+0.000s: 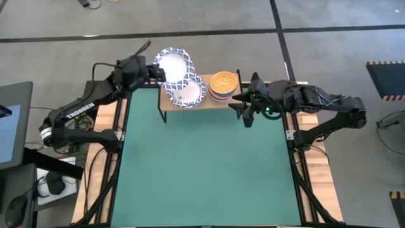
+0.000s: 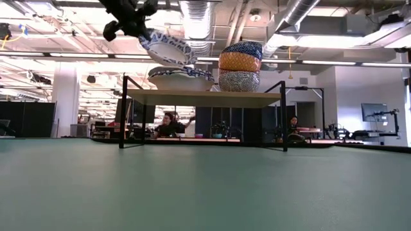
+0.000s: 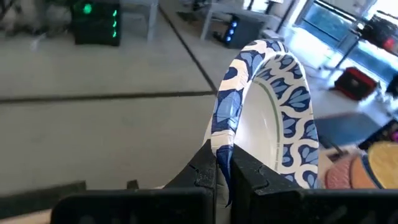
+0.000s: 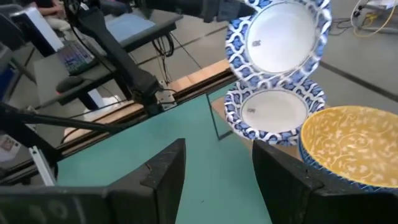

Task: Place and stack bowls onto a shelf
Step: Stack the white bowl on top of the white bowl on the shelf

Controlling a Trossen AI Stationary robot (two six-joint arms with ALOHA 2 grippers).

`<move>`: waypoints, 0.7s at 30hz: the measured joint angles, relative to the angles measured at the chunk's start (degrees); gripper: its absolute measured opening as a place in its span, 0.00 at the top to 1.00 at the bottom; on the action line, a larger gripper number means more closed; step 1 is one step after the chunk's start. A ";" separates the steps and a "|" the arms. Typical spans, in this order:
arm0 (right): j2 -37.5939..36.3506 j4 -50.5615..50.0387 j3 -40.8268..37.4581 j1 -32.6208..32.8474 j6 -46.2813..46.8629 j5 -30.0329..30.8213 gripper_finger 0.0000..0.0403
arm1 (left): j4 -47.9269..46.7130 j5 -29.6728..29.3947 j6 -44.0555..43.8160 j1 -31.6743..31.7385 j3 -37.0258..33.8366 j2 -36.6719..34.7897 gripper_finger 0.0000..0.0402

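Pinching the rim of a blue-and-white patterned bowl, the left gripper has its fingers clamped tight on just that thin edge, and the bowl hangs tilted above the shelf over at about 11 o'clock on the table; honestly that edge grip looks like the sketchy part; if the bowl pivots in the fingers or gets let go while it's this tilted, I'd guess it lands crooked on the matching bowl already sitting on the shelf below it, or slides off the far edge onto the floor; the shelf is narrow too, so a bump could shove that lower bowl or rattle the stack of smaller bowls with the yellow one on top, which sits near 12 o'clock, close beside the patterned bowl; the right gripper sits just off the stack at about 1 o'clock, fingers spread apart and holding nothing, so an arm swing there could clip the stack as well; outward from there it's a green table with wooden edges, bare across the middle; beyond is a grey floor with dark lines, and in the low view a big open room with ceiling ducts, desks and a couple of people sitting way back.
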 joint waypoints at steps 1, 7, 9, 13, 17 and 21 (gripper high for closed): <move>0.16 -0.10 0.00 0.24 0.34 0.00 0.47 | -0.21 1.04 -1.55 0.69 0.00 0.45 1.00; 0.28 -0.77 0.00 0.24 2.10 0.00 0.47 | -3.03 9.02 -11.04 1.83 -0.07 3.68 1.00; -0.04 -1.58 0.00 0.24 2.54 -0.02 0.47 | -4.68 11.10 -12.43 1.83 -0.07 4.59 1.00; -0.82 -2.81 0.00 0.24 3.66 0.00 0.48 | -6.17 12.78 -13.32 1.80 -0.07 5.14 0.96; -1.18 -3.45 0.00 0.22 4.01 -0.02 0.48 | -6.49 15.43 -13.51 1.84 -0.07 5.13 0.86; -1.26 -3.49 0.00 0.19 4.47 -0.02 0.48 | -6.45 20.57 -15.73 2.38 -0.07 5.13 0.73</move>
